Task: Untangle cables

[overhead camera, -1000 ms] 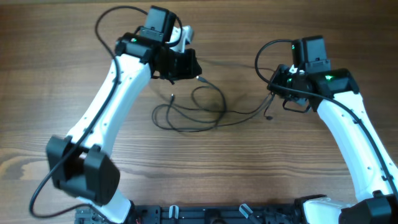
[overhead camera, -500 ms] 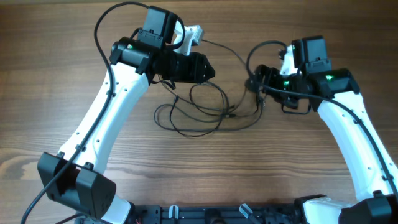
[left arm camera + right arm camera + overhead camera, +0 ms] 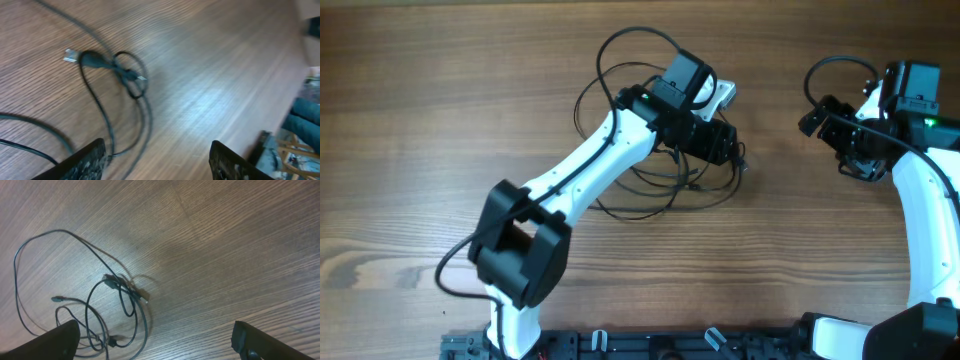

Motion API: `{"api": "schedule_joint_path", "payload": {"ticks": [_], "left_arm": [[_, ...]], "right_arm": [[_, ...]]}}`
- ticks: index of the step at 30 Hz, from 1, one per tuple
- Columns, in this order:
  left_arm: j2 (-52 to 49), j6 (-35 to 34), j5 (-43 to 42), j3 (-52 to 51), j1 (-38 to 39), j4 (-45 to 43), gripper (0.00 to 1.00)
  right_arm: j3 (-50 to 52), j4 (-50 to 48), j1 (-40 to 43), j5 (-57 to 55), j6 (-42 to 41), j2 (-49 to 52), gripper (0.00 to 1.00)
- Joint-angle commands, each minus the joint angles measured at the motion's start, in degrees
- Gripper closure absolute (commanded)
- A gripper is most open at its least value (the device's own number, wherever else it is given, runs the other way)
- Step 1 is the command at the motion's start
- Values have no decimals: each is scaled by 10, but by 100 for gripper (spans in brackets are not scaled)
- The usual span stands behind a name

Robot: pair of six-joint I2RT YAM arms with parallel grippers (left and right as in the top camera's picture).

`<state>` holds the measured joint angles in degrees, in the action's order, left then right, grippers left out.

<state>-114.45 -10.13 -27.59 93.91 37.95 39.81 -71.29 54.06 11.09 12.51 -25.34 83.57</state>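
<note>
In the middle of the bench [image 3: 440, 120]: the cables [image 3: 655, 200] are lying in a messy pile of thin black loops, partly under my left arm [image 3: 590, 170].
Tangle: in the left wrist view, some plug ends [image 3: 70, 52] are sitting close to a small twist [image 3: 125, 75], and loops are running away from it.
Left fingers [image 3: 156, 150]: I am holding them wide, with nothing between them. They are hovering over the pile, near the twist. I cannot tell how high.
Right fingers [image 3: 156, 330]: I am holding these wide too, and they are gripping nothing. They are hanging off to the right, well apart from the pile.
Step, I am guessing: I am getting ready to pinch one cord, so nothing is pulled free yet.
What could go wrong, grabbing: the cords are thin and lying flat, so my fingers may be closing on bare wood, or on two cords at once.
What could go wrong, pulling: with no fingers pinning the pile, a tug may be dragging the whole bunch along, or making the twist tighter.
What could go wrong, my own wire: the thick wire [image 3: 605, 55] on my left arm is looping just above the pile, and it could be catching on things as I am reaching.
</note>
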Motion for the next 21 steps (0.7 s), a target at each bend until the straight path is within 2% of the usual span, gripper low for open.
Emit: {"api": "schedule_joint_path", "payload": {"ticks": [1, 5, 12, 13, 14, 15, 17, 21], "left_arm": [[-29, 8, 41, -2, 2, -1, 32], [-64, 24, 43, -2, 13, 2, 34], [-110, 24, 59, -2, 14, -20, 54], [-110, 24, 69, -2, 14, -23, 65], [-110, 24, 80, -2, 14, -23, 83], [-110, 24, 96, -2, 14, -21, 96], [-99, 22, 110, 0, 10, -14, 96], [-12, 14, 110, 49, -15, 63, 96]], "right_arm": [[-1, 2, 0, 14, 26, 3, 0], [0, 3, 0, 23, 29, 3, 0], [0, 5, -2, 22, 40, 3, 0], [0, 5, -3, 22, 42, 3, 0], [0, 5, -3, 22, 43, 3, 0], [0, 6, -3, 22, 43, 3, 1], [0, 6, -3, 23, 46, 3, 3], [0, 2, -3, 82, 111, 3, 19]]}}
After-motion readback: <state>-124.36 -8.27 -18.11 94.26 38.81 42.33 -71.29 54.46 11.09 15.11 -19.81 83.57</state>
